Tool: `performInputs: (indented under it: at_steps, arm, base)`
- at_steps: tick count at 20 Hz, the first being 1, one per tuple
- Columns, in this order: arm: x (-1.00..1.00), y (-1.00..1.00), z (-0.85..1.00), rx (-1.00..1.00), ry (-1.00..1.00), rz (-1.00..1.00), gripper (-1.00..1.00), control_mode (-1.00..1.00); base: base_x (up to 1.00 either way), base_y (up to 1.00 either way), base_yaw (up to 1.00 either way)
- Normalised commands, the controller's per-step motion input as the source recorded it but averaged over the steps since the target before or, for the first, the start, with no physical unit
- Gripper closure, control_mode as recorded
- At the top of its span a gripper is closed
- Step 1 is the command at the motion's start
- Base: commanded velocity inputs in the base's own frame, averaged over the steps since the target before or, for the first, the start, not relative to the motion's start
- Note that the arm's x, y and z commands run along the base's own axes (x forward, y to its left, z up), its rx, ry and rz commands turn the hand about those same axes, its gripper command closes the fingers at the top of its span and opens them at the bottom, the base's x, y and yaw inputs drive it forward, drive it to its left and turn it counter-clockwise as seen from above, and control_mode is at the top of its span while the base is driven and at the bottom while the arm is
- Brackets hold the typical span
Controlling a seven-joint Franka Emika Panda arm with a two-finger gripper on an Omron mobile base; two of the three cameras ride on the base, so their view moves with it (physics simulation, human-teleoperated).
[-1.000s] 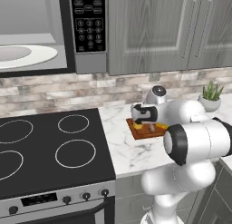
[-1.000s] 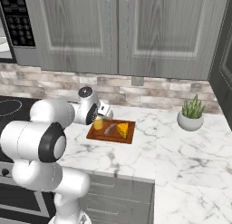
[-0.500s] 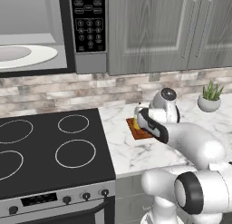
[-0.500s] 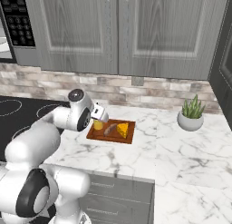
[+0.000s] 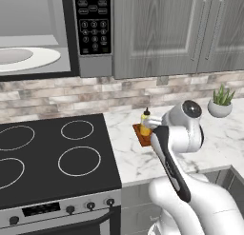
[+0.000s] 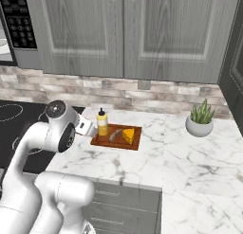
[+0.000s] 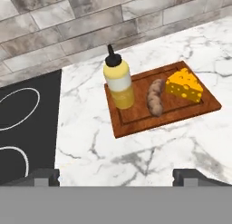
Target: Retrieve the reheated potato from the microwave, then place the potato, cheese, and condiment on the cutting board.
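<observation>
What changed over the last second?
The arm pulled back from the cutting board toward the stove side, with the gripper open and empty. The condiment, potato and cheese stayed put on the board; the microwave stayed open.

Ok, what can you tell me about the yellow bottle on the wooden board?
The condiment bottle is a small yellow squeeze bottle, plastic by its look, with a dark pointed cap and a pale band round its body. It stands upright at one end of the cutting board, inside the raised rim. The potato lies beside it without touching, and nothing is holding it.
</observation>
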Motion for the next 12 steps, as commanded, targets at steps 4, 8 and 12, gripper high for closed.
performInputs:
  at_steps: [4, 8, 12]
  arm:
    - [-0.84, 0.47, 1.0, 0.06, 0.0, 0.0, -1.0, -1.0]
    - [-0.81, 0.24, 0.95, 0.0, 0.0, 0.0, -1.0, -1.0]
    - [-0.9, 0.0, 0.89, 0.0, 0.06, 0.0, -1.0, -1.0]
  base:
    - [0.0, 0.0, 0.0]
    - [0.0, 0.0, 0.0]
    - [0.0, 0.0, 0.0]
